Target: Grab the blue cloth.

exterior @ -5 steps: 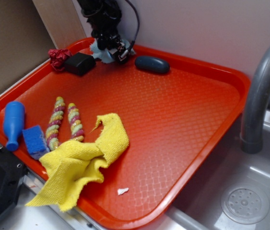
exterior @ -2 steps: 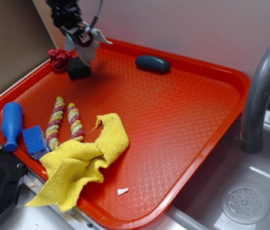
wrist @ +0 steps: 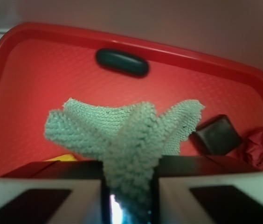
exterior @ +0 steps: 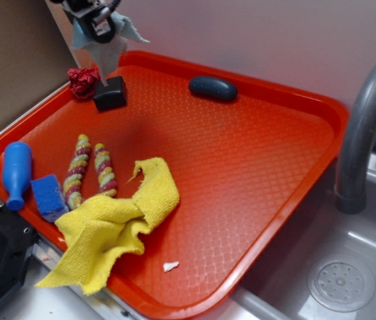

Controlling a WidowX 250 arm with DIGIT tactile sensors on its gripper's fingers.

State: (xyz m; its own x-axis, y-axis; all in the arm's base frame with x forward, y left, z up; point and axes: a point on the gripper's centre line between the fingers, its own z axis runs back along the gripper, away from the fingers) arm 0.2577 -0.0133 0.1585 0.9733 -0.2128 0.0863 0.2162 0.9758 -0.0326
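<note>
The blue cloth [exterior: 106, 45], a small pale grey-blue rag, hangs from my gripper [exterior: 99, 25] at the top left of the exterior view, lifted above the back left corner of the red tray [exterior: 321, 160]. In the wrist view the cloth [wrist: 127, 135] is pinched between my two fingers, and its corners spread out in front of the gripper [wrist: 129, 186]. The gripper is shut on it.
Under the cloth are a black block [exterior: 111, 94] and a crumpled red thing [exterior: 81, 81]. A dark oval object [exterior: 213, 88] lies at the back. A yellow towel [exterior: 118, 223], two twisted ropes [exterior: 88, 170], a blue sponge [exterior: 48, 197] and a blue bottle [exterior: 17, 172] lie at the front left. The sink and faucet [exterior: 365, 133] are on the right.
My gripper has lifted the blue cloth off the tray's back edge and carried it up and to the left. The black block has shifted slightly.
</note>
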